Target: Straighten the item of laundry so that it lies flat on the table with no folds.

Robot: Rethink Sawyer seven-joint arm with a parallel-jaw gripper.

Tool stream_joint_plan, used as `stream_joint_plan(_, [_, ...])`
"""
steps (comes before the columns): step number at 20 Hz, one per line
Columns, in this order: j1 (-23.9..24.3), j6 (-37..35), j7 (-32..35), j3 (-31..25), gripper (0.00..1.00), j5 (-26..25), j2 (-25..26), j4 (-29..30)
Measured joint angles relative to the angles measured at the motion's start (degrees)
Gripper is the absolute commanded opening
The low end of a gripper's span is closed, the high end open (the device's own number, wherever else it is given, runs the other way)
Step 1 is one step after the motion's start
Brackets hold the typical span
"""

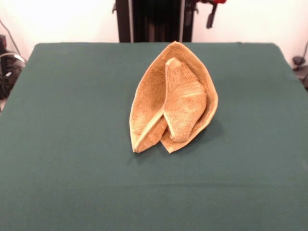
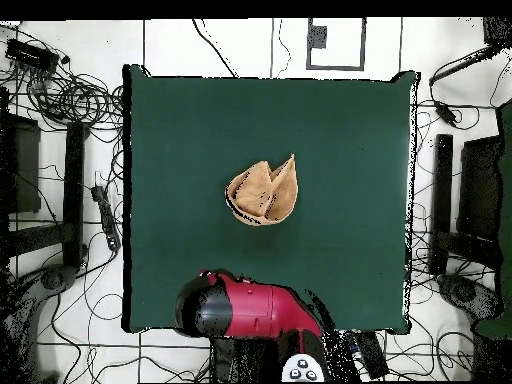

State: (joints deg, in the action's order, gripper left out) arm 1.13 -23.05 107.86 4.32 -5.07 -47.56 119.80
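Near the middle of the table (image 1: pixel 57 144), a bit toward the robot's side, sits the golden-orange towel (image 1: pixel 171 101), and it's nowhere close to flat. It's bunched into a sort of cupped shell shape: the outer edge curls up and around like a rim, and an inner flap is folded over on itself down the centre, with the woven band showing as ribbed stripes across that flap. Two folded corners poke out at the end nearest the front camera, with a gap between them. From overhead the towel (image 2: pixel 263 192) looks like a small rounded lump with a pointed corner sticking out toward the far edge, and dark green cloth all around it on every side.

The red and black arm (image 2: pixel 250 308) is pulled back, hunched over the table's edge (image 2: pixel 128 200) at the robot's end, well apart from the towel. In the front view only bits of dark and red hardware show at the top edge by the black pedestal (image 1: pixel 154 19). Can't tell whether the fingers are spread or pressed together, they just aren't visible clearly enough. Nothing is touching the towel.
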Motion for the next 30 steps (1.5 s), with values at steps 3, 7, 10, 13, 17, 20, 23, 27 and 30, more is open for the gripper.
stream_joint_plan(3, [0.1,1.6,0.0,0.0,1.00,-1.6,2.0,0.0])
stream_joint_plan(7, [0.1,5.3,0.0,0.2,1.00,-3.0,5.3,0.0])
stream_joint_plan(10, [0.1,8.5,0.0,0.4,1.00,-4.0,8.3,0.0])
stream_joint_plan(13, [0.1,10.7,0.0,0.8,1.00,-4.7,11.0,-0.1])
stream_joint_plan(17, [0.2,12.0,0.0,1.0,1.00,-4.8,13.5,-0.1])
stream_joint_plan(20, [0.3,12.1,0.0,1.1,1.00,-4.8,14.8,-0.1])
stream_joint_plan(23, [0.5,12.1,0.0,1.0,1.00,-4.9,15.3,-0.1])
stream_joint_plan(27, [1.4,10.4,0.0,1.0,1.00,-5.0,12.0,0.2])
stream_joint_plan(30, [1.5,7.2,0.0,1.0,1.00,-5.0,8.0,0.2])
